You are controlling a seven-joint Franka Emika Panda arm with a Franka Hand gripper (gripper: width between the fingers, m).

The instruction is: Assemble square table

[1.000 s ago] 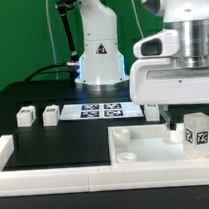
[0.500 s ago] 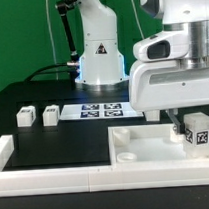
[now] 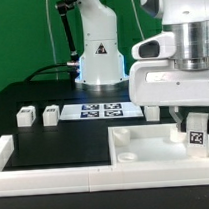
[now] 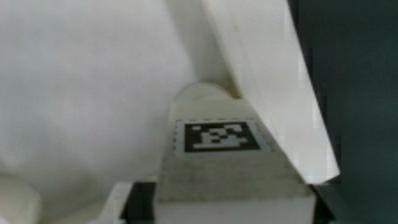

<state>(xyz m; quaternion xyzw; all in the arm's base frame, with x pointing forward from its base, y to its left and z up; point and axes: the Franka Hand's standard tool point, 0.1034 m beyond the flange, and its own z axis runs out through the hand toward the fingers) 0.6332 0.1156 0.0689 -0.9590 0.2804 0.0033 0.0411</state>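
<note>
Upright in the exterior view, a small white block leg with a black-and-white square tag (image 3: 198, 135) stands with its long axis vertical and its tag facing the camera. The two-finger gripper (image 3: 197, 118) comes down on it from above and is closed around its upper part. The leg sits over the white plastic square tabletop with a raised rim (image 3: 146, 152), at the corner on the exterior view's right. Its lower end is in or just above the tray; the rim hides whether it touches.

In the wrist view the same leg (image 4: 217, 137) shows its tag against the pale tray, the tray's rim running slantwise beside it. This picture is blurred, and the leg's foot cannot be made out.

Well apart, toward the exterior view's left, two more small white block legs (image 3: 26, 115) (image 3: 51, 116) lie on the black table (image 3: 65, 145), near the marker board (image 3: 103, 111). Another small white block (image 3: 151, 112) sits just past the board, partly covered by the arm's white housing. A long white border rail (image 3: 52, 180) runs along the near edge, cut off at the frame. The tabletop's right side is also cut off.
</note>
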